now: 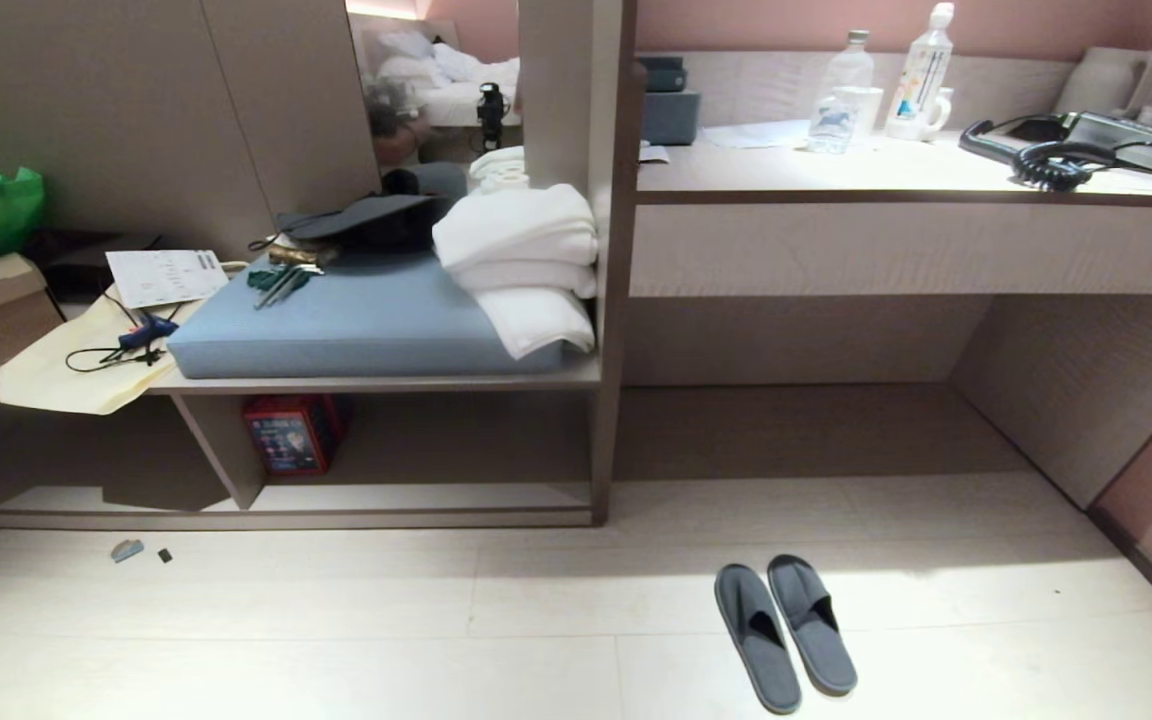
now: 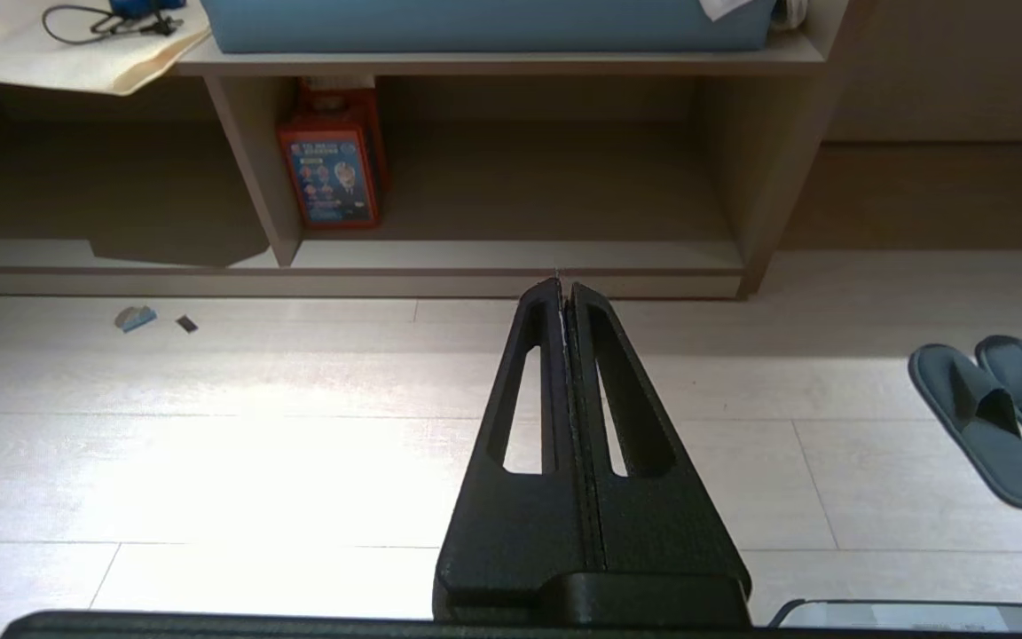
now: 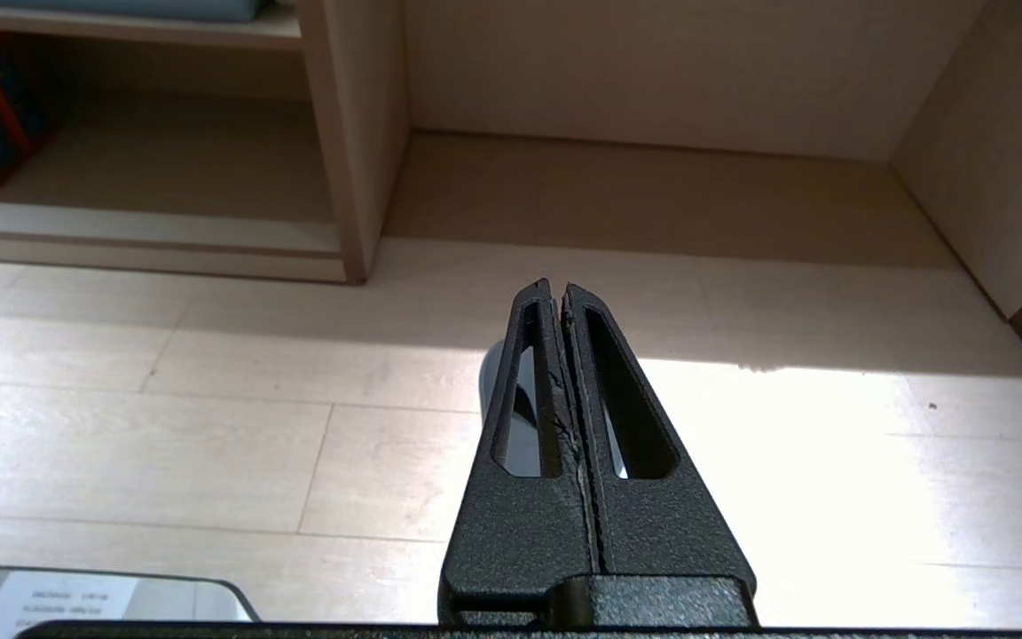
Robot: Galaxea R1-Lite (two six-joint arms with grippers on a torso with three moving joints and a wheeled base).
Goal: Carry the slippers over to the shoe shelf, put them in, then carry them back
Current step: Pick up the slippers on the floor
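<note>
Head view: slippers point(image 1: 786, 632) on pale plank floor point(image 1: 336, 640)

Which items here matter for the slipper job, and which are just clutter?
For the job:
- slippers, side by side on the floor
- shoe shelf, low cubby
- left gripper and right gripper, both shut and empty

Clutter:
- red box in the cubby
- folded towels
- dark cap
- bottles
- phone
</note>
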